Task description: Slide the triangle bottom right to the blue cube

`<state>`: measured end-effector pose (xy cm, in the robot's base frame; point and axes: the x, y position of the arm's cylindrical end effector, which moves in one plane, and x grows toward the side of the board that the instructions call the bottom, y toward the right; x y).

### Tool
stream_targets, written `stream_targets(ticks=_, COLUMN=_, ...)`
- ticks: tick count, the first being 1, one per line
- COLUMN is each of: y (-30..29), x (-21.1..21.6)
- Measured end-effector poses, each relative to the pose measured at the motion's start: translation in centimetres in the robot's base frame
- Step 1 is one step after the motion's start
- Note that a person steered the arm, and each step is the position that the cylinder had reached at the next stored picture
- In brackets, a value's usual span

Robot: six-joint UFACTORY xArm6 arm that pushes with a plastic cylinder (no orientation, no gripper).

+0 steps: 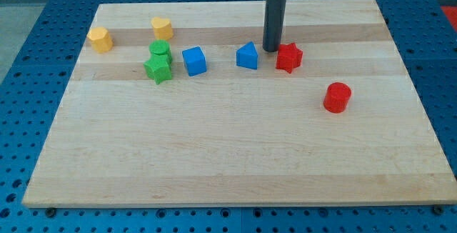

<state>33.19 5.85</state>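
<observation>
The rod comes down from the bench's point(214, 176) far edge, and its tip point(271, 50) rests between the blue triangle point(247, 56) and the red star point(288, 58), a little behind both, close to each. There are no jaws on this arm, only the plain rod, so nothing is gripped; anything it does, it does by shoving.

The blue triangle, the piece to be moved, sits in the far half of the bench, a little right of centre. The blue cube point(193, 61) lies to its left, apart from it with bare wood between. The tip stands on the triangle's right and far side, which looks a sensible place to start a push toward the near-left, bringing the triangle to the cube's near-right side.

Beyond the cube, toward the left edge, a green star point(158, 68) and a green cylinder point(160, 49) touch one another, just beside the cube. Two yellow blocks point(101, 39) point(162, 27) sit nearer the far-left corner. A red cylinder point(337, 97) stands well apart toward the right edge.

The whole near half of the bench is bare, so there is ample room to swing the triangle round. The tight spot, I judge, is the cube itself: an overlong push could knock it into the green pair.
</observation>
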Motion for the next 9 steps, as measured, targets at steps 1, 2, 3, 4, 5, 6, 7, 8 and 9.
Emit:
stream_targets(ticks=1, y=-1.9, x=0.0)
stream_targets(ticks=2, y=-4.4, x=0.5)
stream_targets(ticks=3, y=-6.6, x=0.9)
stream_targets(ticks=4, y=-7.8, x=1.1)
stream_targets(ticks=5, y=-3.1, x=1.0)
stream_targets(ticks=6, y=-1.3, x=1.5)
stream_targets(ticks=7, y=-2.7, x=3.9)
stream_targets(ticks=8, y=-4.5, x=4.2)
stream_targets(ticks=9, y=-5.8, x=4.2)
